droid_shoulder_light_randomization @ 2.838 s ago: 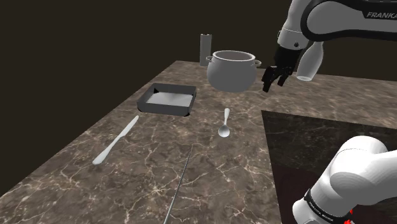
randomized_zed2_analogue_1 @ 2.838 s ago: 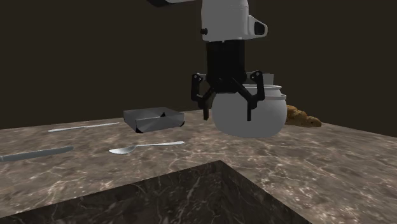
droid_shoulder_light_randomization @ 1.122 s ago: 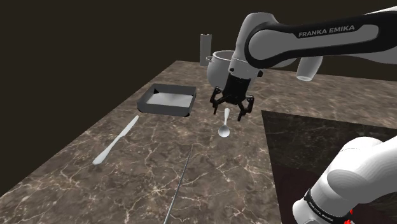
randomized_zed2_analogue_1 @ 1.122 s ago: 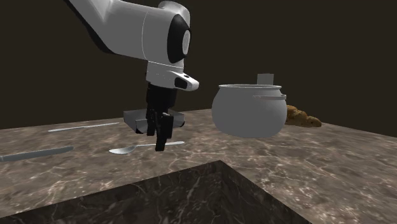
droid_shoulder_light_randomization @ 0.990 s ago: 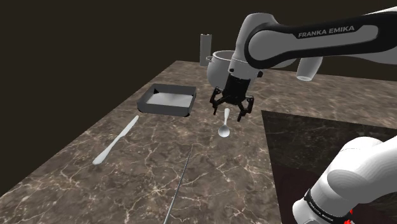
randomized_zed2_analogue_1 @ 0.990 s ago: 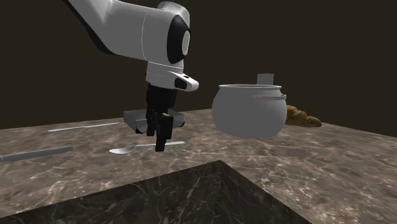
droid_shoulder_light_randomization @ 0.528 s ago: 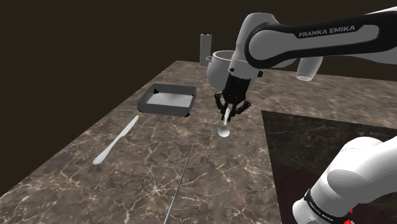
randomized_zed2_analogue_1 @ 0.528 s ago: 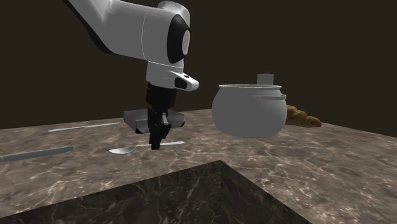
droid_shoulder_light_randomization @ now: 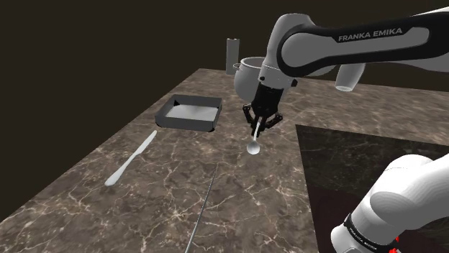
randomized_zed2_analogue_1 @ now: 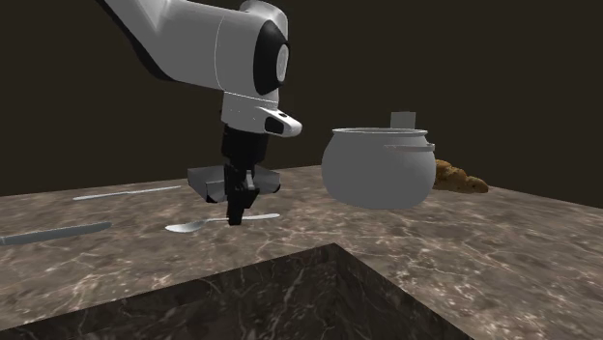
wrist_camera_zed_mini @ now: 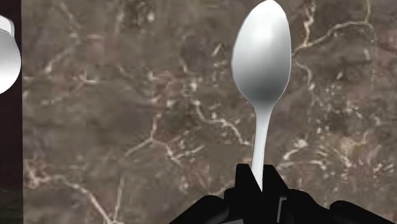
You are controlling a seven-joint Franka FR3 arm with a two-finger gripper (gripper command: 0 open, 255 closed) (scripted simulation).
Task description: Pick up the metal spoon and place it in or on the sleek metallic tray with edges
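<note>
Gripper (droid_shoulder_light_randomization: 257, 129) lowered, now clamps spoon (wrist_camera_zed_mini: 262, 54) handle on brown marble counter (droid_shoulder_light_randomization: 165, 180); dark wall (droid_shoulder_light_randomization: 86, 43).

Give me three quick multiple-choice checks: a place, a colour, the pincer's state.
1. In the shoulder view, the tray lies: A left of the spoon; B right of it; C stacked on it.
2. The pot is: A red; B light grey; C green.
3. The pincer is: A wide open; B shut on nothing; C shut on the spoon's handle.
Answers: A, the tray sits left of the spoon; B, its body renders pale grey; C, the wrist view shows it clasping the handle.
</note>
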